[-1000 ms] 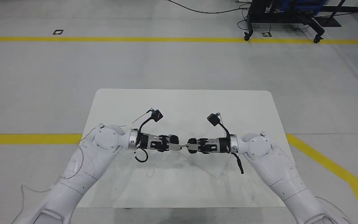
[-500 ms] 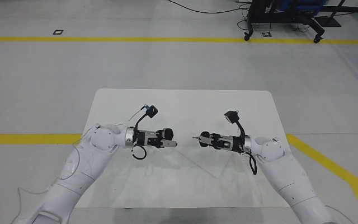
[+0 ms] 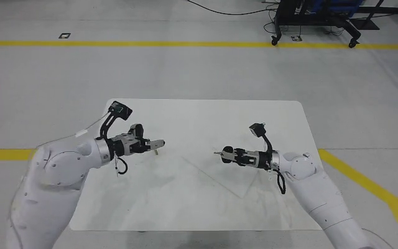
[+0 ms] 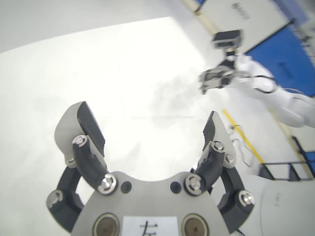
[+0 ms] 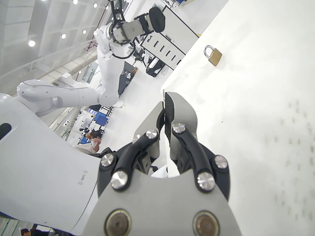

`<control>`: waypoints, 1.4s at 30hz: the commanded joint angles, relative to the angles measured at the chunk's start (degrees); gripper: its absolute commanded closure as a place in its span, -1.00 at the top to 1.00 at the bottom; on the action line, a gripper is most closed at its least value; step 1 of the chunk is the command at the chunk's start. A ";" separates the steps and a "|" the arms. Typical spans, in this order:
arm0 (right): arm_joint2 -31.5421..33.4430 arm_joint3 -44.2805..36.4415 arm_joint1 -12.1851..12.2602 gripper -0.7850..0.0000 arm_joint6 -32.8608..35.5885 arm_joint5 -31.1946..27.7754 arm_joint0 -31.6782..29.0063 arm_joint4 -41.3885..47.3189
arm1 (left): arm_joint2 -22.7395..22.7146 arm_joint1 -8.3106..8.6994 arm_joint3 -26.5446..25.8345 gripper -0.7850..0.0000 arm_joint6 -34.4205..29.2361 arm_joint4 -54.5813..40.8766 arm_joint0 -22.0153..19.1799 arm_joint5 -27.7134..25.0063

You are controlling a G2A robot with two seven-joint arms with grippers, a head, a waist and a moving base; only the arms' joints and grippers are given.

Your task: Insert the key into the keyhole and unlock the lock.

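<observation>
A brass padlock (image 5: 213, 54) with a steel shackle stands upright on the white table (image 3: 205, 118), toward its left side and apart from both grippers. My left gripper (image 3: 157, 144) hovers over the table's left part; its fingers (image 4: 91, 124) stand wide open with nothing between them. My right gripper (image 3: 225, 154) is right of centre, pointing left, and is shut on the key (image 5: 163, 96). The key's thin metal blade (image 3: 217, 152) sticks out past the fingertips. The left gripper (image 5: 153, 20) hangs above and beyond the padlock as the right wrist view shows it.
The table is bare white apart from the padlock. A black wheeled frame (image 3: 317, 18) stands on the floor far behind the table. Yellow floor lines (image 3: 186, 43) run behind and beside it.
The two grippers met at the table's centre a second ago. The right arm then drew back right and held still. The left arm has swung far to the left and now stands open.
</observation>
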 commanded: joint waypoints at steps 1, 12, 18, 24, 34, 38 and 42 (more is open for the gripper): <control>0.00 0.00 0.00 -1.00 0.00 0.00 0.00 0.00 | 0.08 0.42 -4.78 1.00 -4.55 13.03 3.80 9.76; 0.00 0.00 0.00 -1.00 0.00 0.00 0.00 0.00 | 17.18 -2.31 6.15 1.00 -3.80 21.59 -5.84 24.24; 0.00 0.00 0.00 -1.00 0.00 0.00 0.00 0.00 | 24.60 -4.58 14.00 1.00 -3.38 22.15 -14.21 30.55; 0.00 0.00 0.00 -1.00 0.00 0.00 0.00 0.00 | 28.31 -6.31 19.18 0.83 -3.43 21.45 -19.01 34.64; 0.00 0.00 0.00 -1.00 0.00 0.00 0.00 0.00 | 31.42 -7.97 26.12 0.69 -4.56 19.91 -22.40 34.69; 0.00 0.00 0.00 -1.00 0.00 0.00 0.00 0.00 | 31.53 -8.38 28.81 0.44 -4.23 19.38 -23.36 34.31; 0.00 0.00 0.00 -1.00 0.00 0.00 0.00 0.00 | 31.56 -8.76 29.98 0.08 -3.65 18.80 -23.90 34.07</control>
